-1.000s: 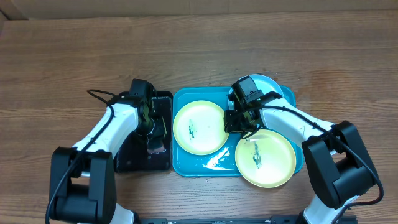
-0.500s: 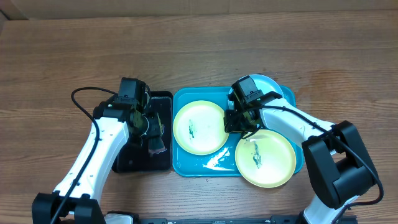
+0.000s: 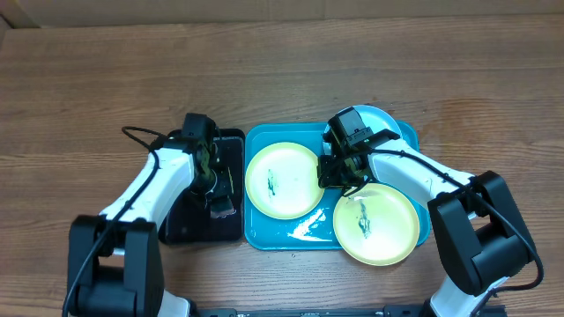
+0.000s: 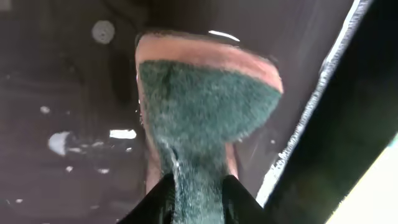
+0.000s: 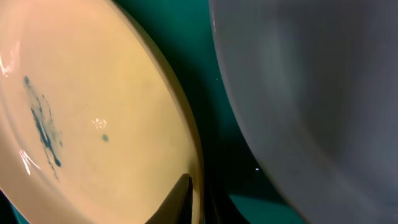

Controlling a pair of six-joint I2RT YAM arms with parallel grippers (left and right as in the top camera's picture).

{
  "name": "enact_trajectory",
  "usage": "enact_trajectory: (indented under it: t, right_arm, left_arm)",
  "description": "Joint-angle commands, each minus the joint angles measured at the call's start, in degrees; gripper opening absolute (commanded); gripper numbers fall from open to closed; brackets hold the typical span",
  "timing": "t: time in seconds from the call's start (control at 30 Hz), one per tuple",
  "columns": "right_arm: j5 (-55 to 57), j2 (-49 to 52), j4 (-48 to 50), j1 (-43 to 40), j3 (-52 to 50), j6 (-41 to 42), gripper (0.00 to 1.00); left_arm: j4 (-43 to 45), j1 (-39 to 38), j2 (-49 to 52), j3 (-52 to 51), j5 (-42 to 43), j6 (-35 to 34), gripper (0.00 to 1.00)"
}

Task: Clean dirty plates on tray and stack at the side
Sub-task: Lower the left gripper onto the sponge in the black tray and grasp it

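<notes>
The cyan-blue tray [image 3: 300, 236] holds a pale yellow-green plate [image 3: 282, 180] with a dark smear at its left. A second smeared yellow-green plate [image 3: 374, 224] lies at the tray's front right, overhanging the rim. The light cyan plate [image 3: 383, 119] sits at the back right, partly under the right arm. My right gripper [image 3: 337, 176] is shut on the right rim of the left plate [image 5: 93, 124], fingers [image 5: 196, 202] astride the rim, with the cyan plate [image 5: 311, 93] beside it. My left gripper [image 3: 216, 189] is shut on a green-and-pink sponge [image 4: 205, 112], fingers [image 4: 198, 202] pinching it over the black tray.
A smaller black tray [image 3: 189, 224] lies just left of the cyan tray, wet and speckled in the left wrist view [image 4: 62, 93]. Bare wooden table [image 3: 282, 70] surrounds both trays. Both arm bases stand at the front edge.
The left arm swung out to the left and came back, with the sponge staying over the black tray. The right arm and the plates have not moved.
</notes>
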Motion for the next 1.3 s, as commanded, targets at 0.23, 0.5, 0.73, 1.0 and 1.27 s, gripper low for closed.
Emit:
enact_trajectory:
  t: [0.23, 0.5, 0.73, 1.0, 1.27]
  right_arm:
    - [-0.7, -0.1, 0.2, 0.3, -0.4, 0.1, 0.1]
    - [-0.7, -0.1, 0.2, 0.3, -0.4, 0.1, 0.1]
    - [-0.6, -0.1, 0.0, 0.3, -0.4, 0.1, 0.1]
    - [-0.6, -0.1, 0.0, 0.3, -0.4, 0.1, 0.09]
    - [-0.6, -0.1, 0.0, 0.3, -0.4, 0.1, 0.09]
  left_arm:
    - [2.4, -0.4, 0.7, 0.5, -1.0, 1.1, 0.23]
    - [2.8, -0.4, 0.7, 0.5, -2.7, 1.4, 0.04]
    - [1.2, -0.4, 0.7, 0.5, -1.9, 3.1, 0.04]
    - [1.5, -0.4, 0.7, 0.6, -1.9, 2.7, 0.04]
    - [0.1, -0.9, -5.4, 2.6, -4.0, 2.5, 0.04]
